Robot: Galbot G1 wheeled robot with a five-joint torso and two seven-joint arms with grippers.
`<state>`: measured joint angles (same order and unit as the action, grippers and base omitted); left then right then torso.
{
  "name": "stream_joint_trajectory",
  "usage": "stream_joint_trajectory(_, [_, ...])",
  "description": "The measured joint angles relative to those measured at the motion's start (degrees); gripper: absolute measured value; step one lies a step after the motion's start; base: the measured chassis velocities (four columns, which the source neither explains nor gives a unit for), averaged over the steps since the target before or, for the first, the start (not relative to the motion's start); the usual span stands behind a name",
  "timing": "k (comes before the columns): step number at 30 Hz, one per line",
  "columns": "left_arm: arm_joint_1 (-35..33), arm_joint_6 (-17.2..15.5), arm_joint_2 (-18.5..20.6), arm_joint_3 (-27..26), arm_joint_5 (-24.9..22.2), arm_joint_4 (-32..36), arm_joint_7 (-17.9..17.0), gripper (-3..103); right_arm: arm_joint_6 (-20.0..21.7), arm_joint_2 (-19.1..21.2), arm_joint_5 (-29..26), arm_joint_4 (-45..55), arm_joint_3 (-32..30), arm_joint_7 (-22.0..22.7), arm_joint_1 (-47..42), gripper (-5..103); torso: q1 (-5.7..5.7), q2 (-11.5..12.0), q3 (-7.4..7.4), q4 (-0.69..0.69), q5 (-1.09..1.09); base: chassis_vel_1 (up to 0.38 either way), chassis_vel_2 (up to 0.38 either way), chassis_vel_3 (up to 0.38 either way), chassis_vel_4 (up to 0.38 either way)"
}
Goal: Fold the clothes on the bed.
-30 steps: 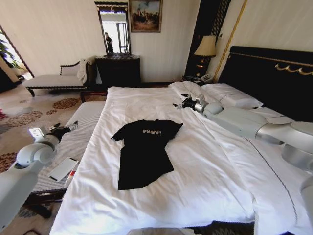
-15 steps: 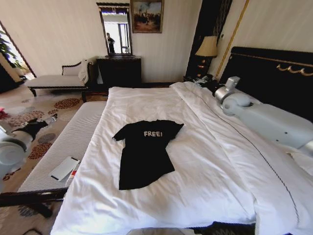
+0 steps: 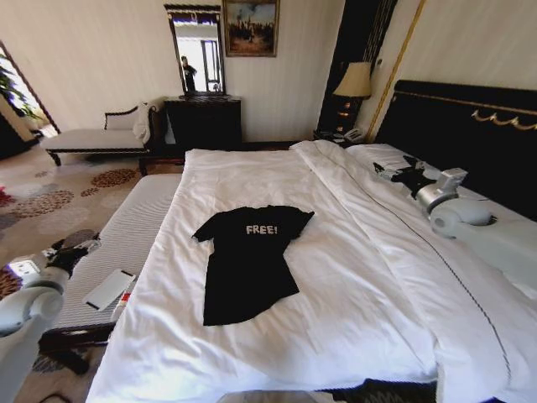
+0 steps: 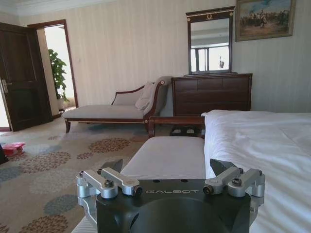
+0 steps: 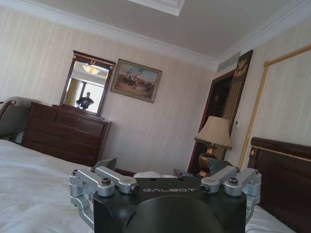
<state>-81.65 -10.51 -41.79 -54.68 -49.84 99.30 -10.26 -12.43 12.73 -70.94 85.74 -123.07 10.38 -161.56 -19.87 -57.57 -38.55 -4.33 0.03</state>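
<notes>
A small black short-sleeved T-shirt (image 3: 248,262) with white "FREE!" letters lies flat on the big bed with the white duvet (image 3: 352,311). It sits a little toward the bed's left side, nearer the foot edge than the pillow end. Its neck points to the far edge and its hem to the near edge. White duvet lies bare all around the shirt, with lots of room on every side.

The right gripper (image 3: 401,175) hangs over the pillow end of the bed, near the tall dark wooden headboard with gold trim (image 3: 470,126), well apart from the shirt. Its fingers are spread wide and hold nothing. The left gripper (image 3: 80,248) is off the bed's left edge, above the long grey striped bench (image 3: 126,239) beside the bed. Its fingers are spread wide too and hold nothing.

A flat white card-like thing (image 3: 109,289) lies on the bench near its front end. The floor has a carpet with round flower shapes (image 3: 42,197). At the far wall stand a white-cushioned chaise (image 3: 96,138), a dark wooden dresser (image 3: 201,122) with a mirror (image 3: 196,52), and a lamp with a cream shade (image 3: 353,81).
</notes>
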Motion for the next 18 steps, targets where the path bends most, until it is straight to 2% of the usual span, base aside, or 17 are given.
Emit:
stream_joint_trajectory(4, [0.86, 0.00, 0.35, 0.07, 0.05, -0.07, -0.01, 100, 1.56, 0.66, 3.16, 0.97, 0.91, 2.56, 2.46, 100, 0.00, 0.00, 0.00, 0.02, -0.02, 0.000, 0.000, 0.000, 0.000])
stream_joint_trajectory(8, [0.90, -0.05, 0.17, 0.02, -0.06, 0.45, 0.17, 100, 1.88, 0.59, 11.06, 2.20, 1.09, 4.37, 2.85, 100, 0.00, 0.00, 0.00, 0.07, -0.04, 0.000, 0.000, 0.000, 0.000])
stream_joint_trajectory(9, [0.90, -0.05, 0.17, 0.02, -0.06, 0.45, 0.17, 100, 1.88, 0.59, 11.06, 2.20, 1.09, 4.37, 2.85, 100, 0.00, 0.00, 0.00, 0.07, -0.04, 0.000, 0.000, 0.000, 0.000])
stream_joint_trajectory(13, [0.51, -0.08, -1.15, 0.29, 0.56, 0.84, 0.53, 100, 1.40, -2.68, 13.07, 2.50, 1.80, 4.87, 0.40, 100, 0.00, 0.01, 0.00, -0.01, -0.01, 0.000, 0.000, 0.000, 0.000])
stream_joint_trajectory(14, [0.51, -0.08, -1.15, 0.29, 0.56, 0.84, 0.53, 100, 1.40, -2.68, 13.07, 2.50, 1.80, 4.87, 0.40, 100, 0.00, 0.01, 0.00, -0.01, -0.01, 0.000, 0.000, 0.000, 0.000])
stream_joint_trajectory(17, [-0.26, -0.14, -2.26, 0.68, 1.40, 1.98, 0.58, 100, 0.04, -7.10, 13.14, 2.08, 2.79, 4.82, -0.28, 100, 0.00, 0.00, 0.00, 0.01, 0.00, 0.000, 0.000, 0.000, 0.000])
stream_joint_trajectory(18, [-0.26, -0.14, -2.26, 0.68, 1.40, 1.98, 0.58, 100, 0.04, -7.10, 13.14, 2.08, 2.79, 4.82, -0.28, 100, 0.00, 0.00, 0.00, 0.01, 0.00, 0.000, 0.000, 0.000, 0.000])
